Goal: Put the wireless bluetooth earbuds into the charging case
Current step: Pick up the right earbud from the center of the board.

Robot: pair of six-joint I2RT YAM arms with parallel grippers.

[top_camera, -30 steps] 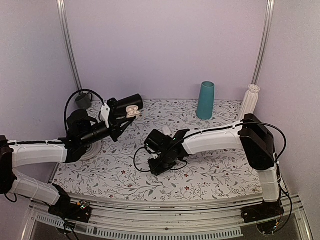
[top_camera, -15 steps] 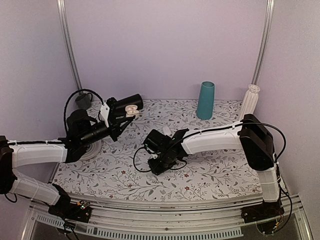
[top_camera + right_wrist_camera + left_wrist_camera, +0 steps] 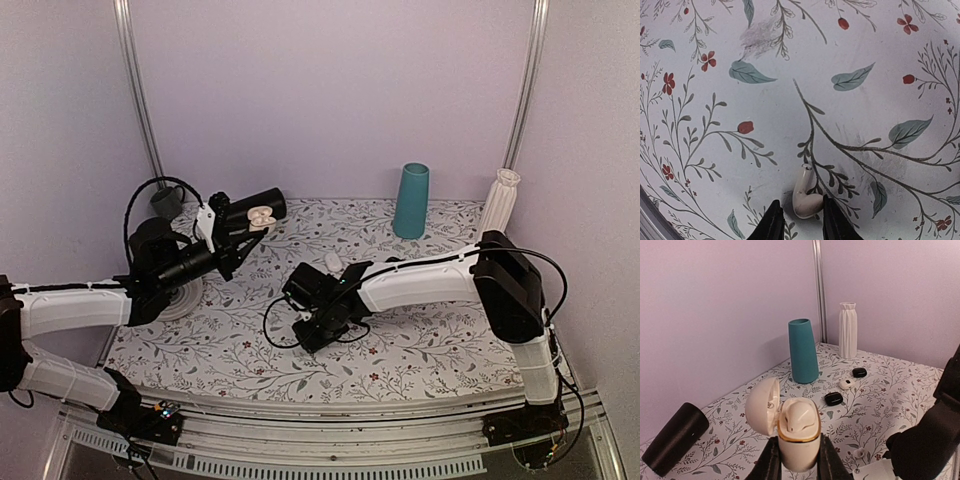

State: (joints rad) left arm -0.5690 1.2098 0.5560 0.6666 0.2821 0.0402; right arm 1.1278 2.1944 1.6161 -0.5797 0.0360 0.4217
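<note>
My left gripper (image 3: pixel 798 456) is shut on the charging case (image 3: pixel 799 440), a glossy white pebble held upright above the table's back left (image 3: pixel 262 216). Its hinged lid (image 3: pixel 760 405) stands open to the left. One white earbud (image 3: pixel 799 416) sits in a well of the case. My right gripper (image 3: pixel 801 209) points down at the flowered table (image 3: pixel 790 100), near the middle (image 3: pixel 308 336). Between its jaws lies a second white earbud (image 3: pixel 805 196), stem pointing away. The right finger touches its head; a narrow gap remains at the left finger. In the top view this earbud is hidden under the gripper.
A teal cup (image 3: pixel 410 200) and a white ribbed vase (image 3: pixel 500 200) stand at the back right. A black cylinder (image 3: pixel 675 445) lies at the back left. Two small black pieces (image 3: pixel 833 399) and a tiny white piece (image 3: pixel 846 384) lie near the cup. A grey cup (image 3: pixel 167 200) sits far left.
The right gripper's jaws have narrowed around the earbud on the table and the wrist has shifted slightly left. The left arm has moved the case a little back and left.
</note>
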